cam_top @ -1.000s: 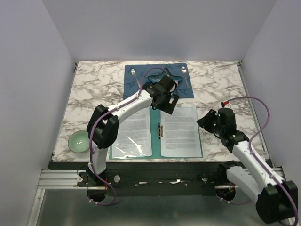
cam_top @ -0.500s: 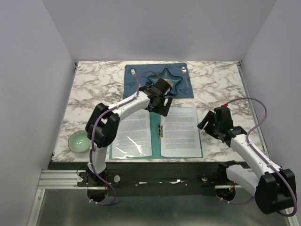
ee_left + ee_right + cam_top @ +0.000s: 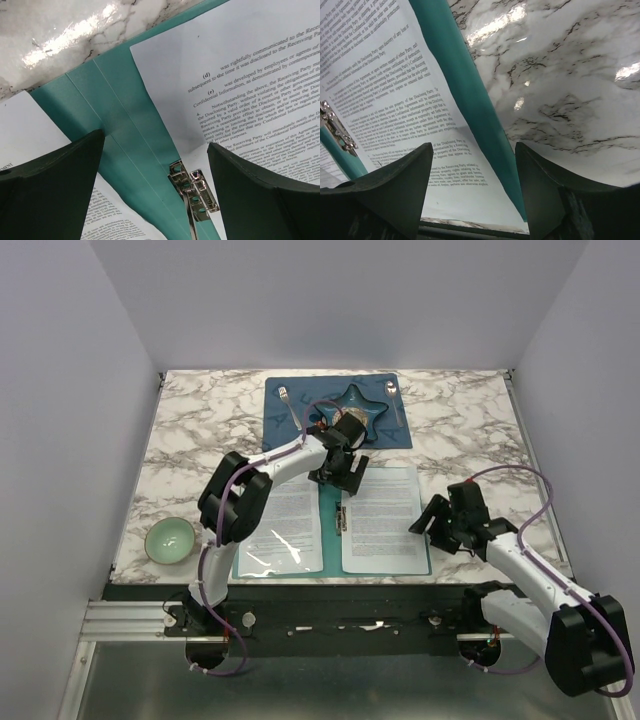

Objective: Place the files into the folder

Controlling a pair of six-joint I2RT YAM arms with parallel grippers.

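At counter point(image 3: 200, 440) centre: open folder point(image 3: 334, 558), spine running 12 to 6, files point(image 3: 385, 515) on both halves. Right fingers point(image 3: 385, 185) spread, empty, folder's free edge just at their 9 o'clock, likely nearer for folding it shut. Left fingers point(image 3: 50, 175) spread, empty, above spine's 12 o'clock end.

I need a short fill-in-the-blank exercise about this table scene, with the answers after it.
The flat teal-green folder lies ___ on the marbled table.
White printed paper sheets lie on ___ halves of it.
The silver metal clip sits at its ___.
The small round green bowl stands at the table's near ___ corner.
Missing: open; both; spine; left.
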